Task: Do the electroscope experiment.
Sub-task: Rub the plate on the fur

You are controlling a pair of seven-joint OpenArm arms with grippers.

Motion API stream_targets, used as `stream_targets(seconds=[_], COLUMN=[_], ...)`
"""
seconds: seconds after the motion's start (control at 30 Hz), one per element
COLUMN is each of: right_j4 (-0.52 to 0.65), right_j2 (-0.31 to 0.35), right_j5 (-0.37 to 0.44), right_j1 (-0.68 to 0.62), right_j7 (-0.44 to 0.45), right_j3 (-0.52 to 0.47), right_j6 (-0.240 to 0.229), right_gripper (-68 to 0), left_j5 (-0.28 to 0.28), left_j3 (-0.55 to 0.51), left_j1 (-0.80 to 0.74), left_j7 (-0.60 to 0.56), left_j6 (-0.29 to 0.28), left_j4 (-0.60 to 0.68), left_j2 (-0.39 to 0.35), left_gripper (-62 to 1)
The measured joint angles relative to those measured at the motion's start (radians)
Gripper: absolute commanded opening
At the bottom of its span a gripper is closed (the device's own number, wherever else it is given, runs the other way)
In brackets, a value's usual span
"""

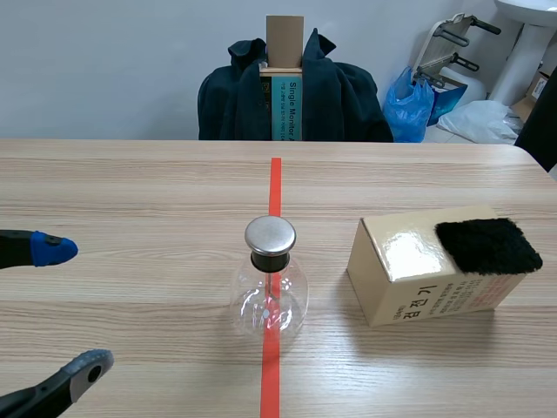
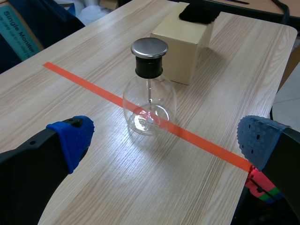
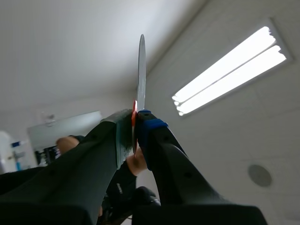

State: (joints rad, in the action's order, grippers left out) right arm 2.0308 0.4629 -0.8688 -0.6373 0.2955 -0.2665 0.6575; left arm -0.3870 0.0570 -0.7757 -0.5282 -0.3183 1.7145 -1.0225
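Pincer on right arm (image 3: 135,125) points ceilingward (clamping, seemingly, a thin plate (image 3: 141,70)).

Glass electroscope (image 1: 270,292) (metal-capped) upright astride tape line (image 1: 275,187)

Bright, even; ceiling tube (image 3: 232,77) glaring; sheen on box (image 1: 409,257), electroscope cap (image 1: 270,235).

Flask (image 1: 270,287) stands alone on the tape (image 1: 275,183). Left of it the table (image 1: 130,200) is an open approach, and the left gripper (image 1: 74,307) gapes there. Right of flask, near but apart, a box (image 1: 431,266) with a black pad (image 1: 487,246) on top blocks that side. A gap separates them.
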Motion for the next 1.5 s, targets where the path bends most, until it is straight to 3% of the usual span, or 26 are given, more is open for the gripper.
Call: stream_targets(seconds=[0.23, 0.47, 0.83, 1.0, 1.17, 1.3, 1.37, 1.4, 1.47, 1.5], right_j4=[-0.375, -0.624, -0.818, -0.837, -0.837, -0.835, -0.835, -0.835, -0.835, -0.835], right_j2=[-0.116, -0.183, -0.183, -0.186, -0.186, -0.187, -0.2, -0.211, -0.222, -0.22], right_j5=[-0.046, -0.12, -0.138, -0.164, -0.165, -0.226, -0.258, -0.257, -0.246, -0.242], right_j1=[-0.072, 0.01, 0.13, 0.157, 0.157, 0.158, 0.157, 0.157, 0.157, 0.158], right_j7=[0.168, 0.254, 0.42, 0.475, 0.53, 0.618, 0.579, 0.513, 0.395, 0.388], right_j3=[0.0, 0.0, 0.0, 0.0, 0.0, 0.0, 0.0, 0.0, 0.001, 0.001], right_j6=[0.015, 0.022, -0.086, -0.119, -0.116, -0.111, -0.086, -0.077, -0.084, -0.1], right_gripper=[-66.9, -66.9, -66.9, -66.9, -66.9, -66.9, -66.9, -66.9, -66.9, -66.9], left_j5=[0.0, 0.0, 0.0, 0.0, 0.0, 0.0, 0.0, 0.0, 0.0, 0.0], left_j3=[0.0, 0.0, 0.001, 0.001, 0.001, 0.001, 0.001, 0.001, 0.001, 0.001], left_j1=[0.001, 0.003, 0.003, 0.003, 0.003, 0.003, 0.003, 0.003, 0.003, 0.003], left_j7=[0.0, 0.0, -0.001, -0.002, -0.001, -0.002, -0.001, -0.001, -0.001, -0.001], left_j6=[-0.004, -0.004, -0.004, -0.004, -0.004, -0.004, -0.004, -0.004, -0.004, -0.004], left_j4=[0.0, 0.0, 0.0, 0.0, 0.0, 0.0, 0.0, 0.0, 0.0, 0.0], left_j2=[0.0, 0.0, 0.003, 0.003, 0.003, 0.003, 0.003, 0.003, 0.003, 0.003], left_gripper=[1.4, 1.4, 1.4, 1.4, 1.4, 1.4, 1.4, 1.4, 1.4, 1.4])
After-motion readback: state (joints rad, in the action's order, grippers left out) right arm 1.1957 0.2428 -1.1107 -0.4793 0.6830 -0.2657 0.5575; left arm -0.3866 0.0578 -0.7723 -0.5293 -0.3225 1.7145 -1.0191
